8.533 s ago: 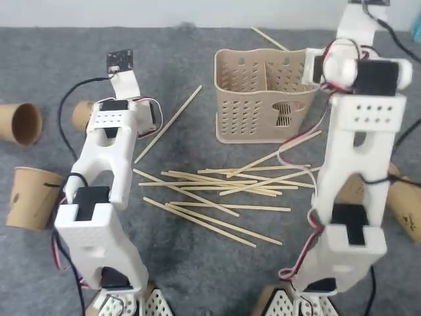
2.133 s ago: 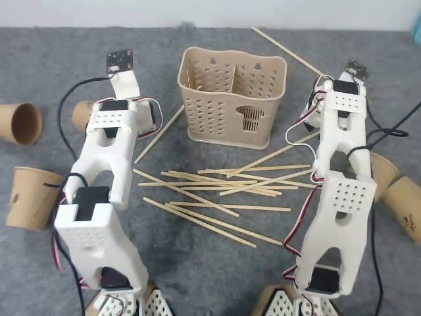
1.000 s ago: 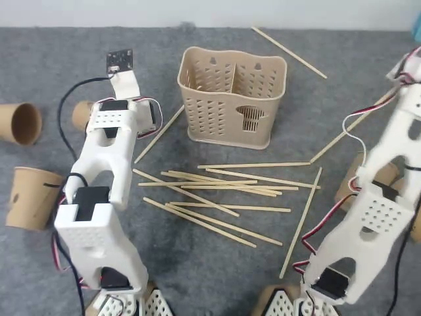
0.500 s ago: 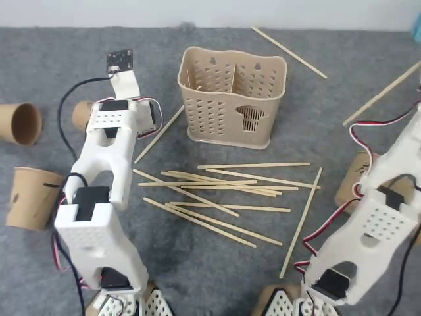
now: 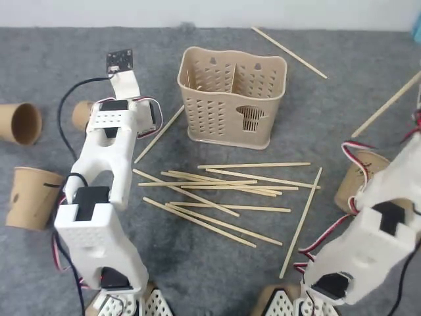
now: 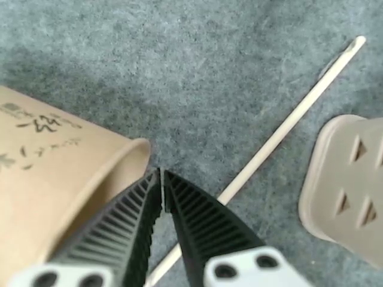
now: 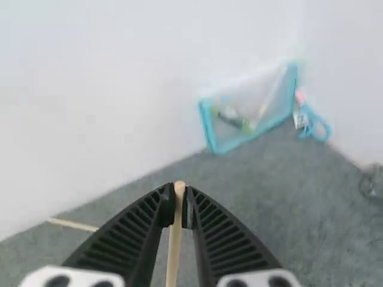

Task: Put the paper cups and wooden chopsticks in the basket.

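1. Thin pale wooden chopstick (image 5: 388, 105) is up at the far right, pinched in our right gripper (image 7: 178, 194).
2. We judge this the carry step. Next we swing left over the beige perforated plastic basket (image 5: 230, 112) and release.
3. Left gripper (image 6: 161, 179) is pressed together, just beside a brown paper cup (image 6: 54, 173).

- The right gripper (image 7: 178, 196), clamped on a chopstick (image 5: 388, 104), has swung from beside the basket (image 5: 231, 99) to well right of it.
- Another chopstick (image 5: 301, 222) now lies slanted, right of and nearer than the basket.
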`<state>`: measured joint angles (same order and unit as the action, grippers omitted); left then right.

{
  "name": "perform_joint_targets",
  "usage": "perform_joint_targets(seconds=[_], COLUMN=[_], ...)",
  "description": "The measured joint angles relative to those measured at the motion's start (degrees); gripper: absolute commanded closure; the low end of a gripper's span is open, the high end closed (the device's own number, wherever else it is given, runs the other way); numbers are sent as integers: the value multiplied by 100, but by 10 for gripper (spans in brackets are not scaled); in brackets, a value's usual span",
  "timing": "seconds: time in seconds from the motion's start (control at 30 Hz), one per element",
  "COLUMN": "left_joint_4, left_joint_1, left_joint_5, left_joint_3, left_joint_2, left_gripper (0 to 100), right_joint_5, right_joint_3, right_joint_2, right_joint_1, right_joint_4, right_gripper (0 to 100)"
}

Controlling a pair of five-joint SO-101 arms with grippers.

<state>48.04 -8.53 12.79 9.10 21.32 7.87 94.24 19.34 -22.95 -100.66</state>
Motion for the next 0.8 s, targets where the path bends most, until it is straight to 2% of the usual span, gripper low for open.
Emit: perform_joint_targets(seconds=[0.53, 0.8], left_joint_4=[0, 0], left_joint_1=[0, 0], left_joint_5=[0, 0], left_joint_3=[0, 0], left_joint_2=[0, 0], left_gripper=[984, 984], right_joint_5=[0, -141], right_joint_3=[-53, -2057], right_joint_2=[-1468, -3367], right_joint_1=[0, 0], right_joint_4=[0, 0], right_gripper=[992, 992])
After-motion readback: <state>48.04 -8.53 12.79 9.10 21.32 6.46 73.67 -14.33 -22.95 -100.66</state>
